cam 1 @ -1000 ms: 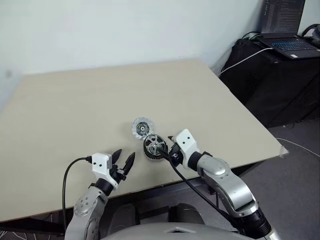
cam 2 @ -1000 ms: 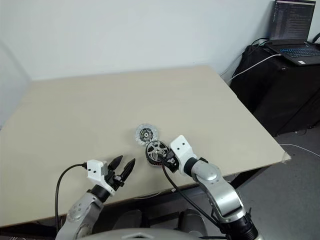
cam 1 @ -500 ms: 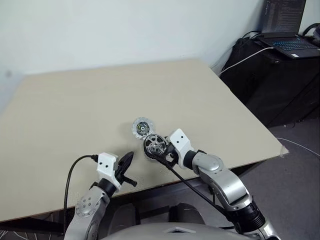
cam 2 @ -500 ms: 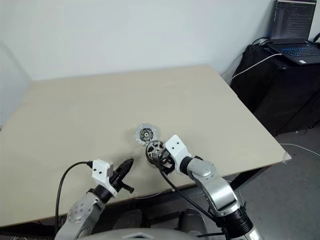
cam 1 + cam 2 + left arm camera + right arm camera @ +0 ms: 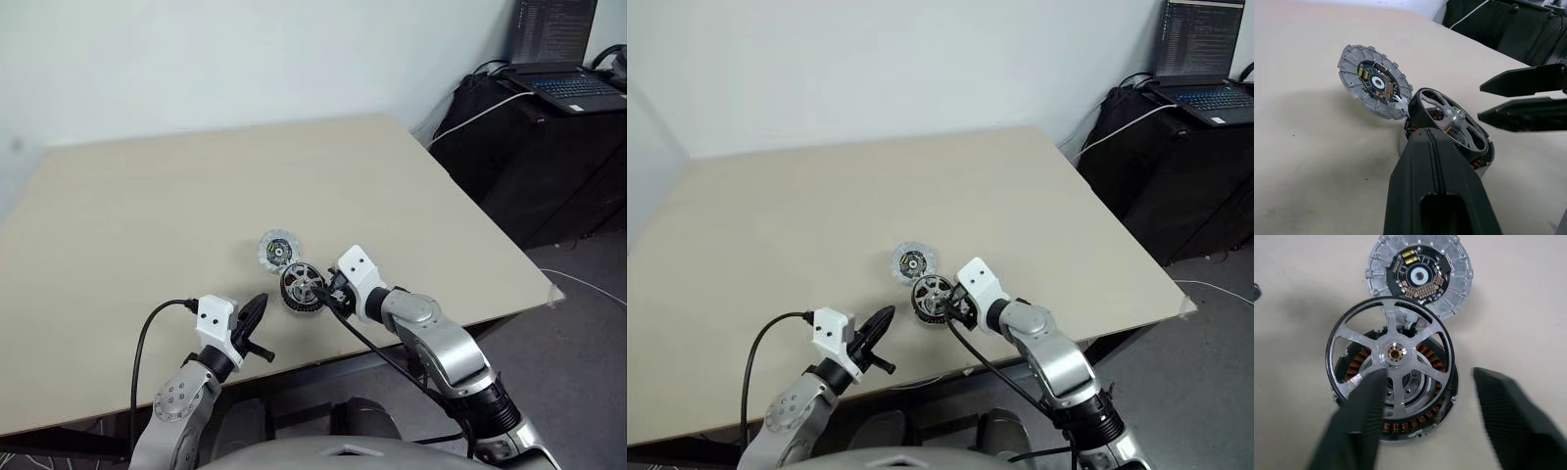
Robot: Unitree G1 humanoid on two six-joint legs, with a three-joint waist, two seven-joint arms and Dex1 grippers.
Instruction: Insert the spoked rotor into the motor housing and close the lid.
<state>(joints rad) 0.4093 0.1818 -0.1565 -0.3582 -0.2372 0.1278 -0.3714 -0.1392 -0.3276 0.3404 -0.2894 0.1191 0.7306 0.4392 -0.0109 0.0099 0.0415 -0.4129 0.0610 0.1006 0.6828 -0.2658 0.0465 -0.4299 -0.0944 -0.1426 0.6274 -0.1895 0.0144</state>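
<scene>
1. You get bright, even light on the table [image 5: 147,196].
2. Shadows are soft and pale; one lies beside the lid [image 5: 1374,81].
3. The right gripper's fingers [image 5: 1359,426] look blurry up close.
4. The spoked rotor [image 5: 1391,357] looks sharp and shiny.

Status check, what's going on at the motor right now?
Left claw shut, empty. Right claw open at spoked rotor, which sits tilted, not seated, on motor housing. Lid beside it, nothing blocking.

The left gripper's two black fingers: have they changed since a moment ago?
Yes. The left gripper has shut; its fingers were spread before. It still sits near the table edge, short of the motor housing.
</scene>
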